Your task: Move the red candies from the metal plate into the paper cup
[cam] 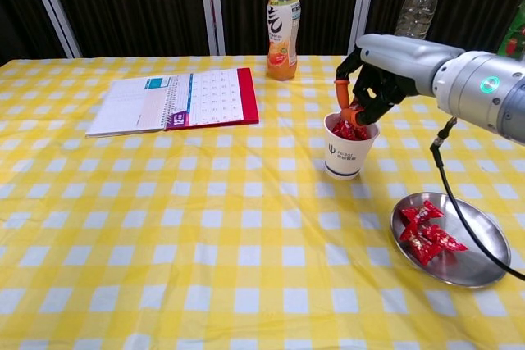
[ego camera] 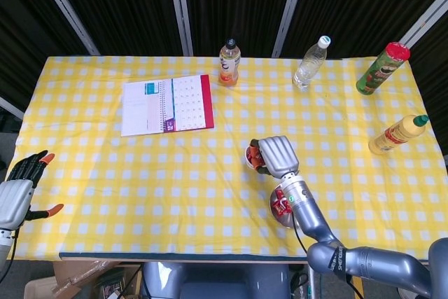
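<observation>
Red candies lie in the metal plate at lower right; more fill the paper cup near centre. The right hand hovers over the cup, fingers curled; whether it holds candy is unclear. The left hand, lower left, is spread.

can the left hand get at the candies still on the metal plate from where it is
Probably not. The left hand sits off the table's far left edge, while the red candies lie in the metal plate at the right, past the right hand over the paper cup.
</observation>
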Controlling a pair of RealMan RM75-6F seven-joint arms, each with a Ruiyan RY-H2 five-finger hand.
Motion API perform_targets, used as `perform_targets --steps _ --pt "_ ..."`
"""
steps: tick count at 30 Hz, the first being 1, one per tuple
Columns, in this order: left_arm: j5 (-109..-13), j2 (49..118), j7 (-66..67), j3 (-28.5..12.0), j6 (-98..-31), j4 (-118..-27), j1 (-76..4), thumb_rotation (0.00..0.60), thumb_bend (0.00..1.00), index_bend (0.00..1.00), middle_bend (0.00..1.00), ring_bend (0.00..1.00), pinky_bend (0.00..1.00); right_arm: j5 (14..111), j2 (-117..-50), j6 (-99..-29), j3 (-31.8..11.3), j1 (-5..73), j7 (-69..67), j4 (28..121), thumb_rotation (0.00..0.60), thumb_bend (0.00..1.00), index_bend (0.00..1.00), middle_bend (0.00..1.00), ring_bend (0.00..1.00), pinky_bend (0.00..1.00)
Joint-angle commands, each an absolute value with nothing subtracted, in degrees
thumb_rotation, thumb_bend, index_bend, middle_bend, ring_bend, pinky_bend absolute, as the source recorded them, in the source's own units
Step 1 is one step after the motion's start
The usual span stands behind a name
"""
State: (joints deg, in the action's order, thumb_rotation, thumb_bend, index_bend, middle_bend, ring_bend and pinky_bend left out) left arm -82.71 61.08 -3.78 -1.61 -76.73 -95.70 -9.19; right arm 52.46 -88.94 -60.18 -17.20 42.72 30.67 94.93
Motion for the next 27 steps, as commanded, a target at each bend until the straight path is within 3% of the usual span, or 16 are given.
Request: perform_targets --steps 1,6,20,27 --pt "-82.74 61.07 -3.77 -1.60 -76.71 -95.78 -9.22 0.600 0.00 0.00 0.00 0.00 0.00 51.69 -89.21 -60.41 -17.09 43.16 31.12 94.79 0.600 0.66 0.53 0.82 0.87 0.92" --pt "-82.77 61.02 -3.82 -1.57 -76.73 -95.88 -9.22 0.600 0.00 0.00 0.00 0.00 0.00 50.86 -89.23 -61.08 -16.95 43.64 31.69 95.00 0.600 0.55 0.45 0.82 0.87 0.92" --pt "-83.08 61.02 -4.29 -1.53 -77.15 -95.58 -9.07 0.600 0.00 0.00 0.00 0.00 0.00 52.91 -86.35 -65.66 -15.71 42.20 31.90 99.53 0.600 0.55 0.40 0.82 0.85 0.90" --pt "-83.71 61.15 -4.27 -1.50 -77.91 -95.18 -8.89 0.600 0.00 0.00 0.00 0.00 0.00 59.27 -80.69 -70.70 -11.01 37.60 32.13 104.42 0.600 0.55 0.40 0.73 0.74 0.76"
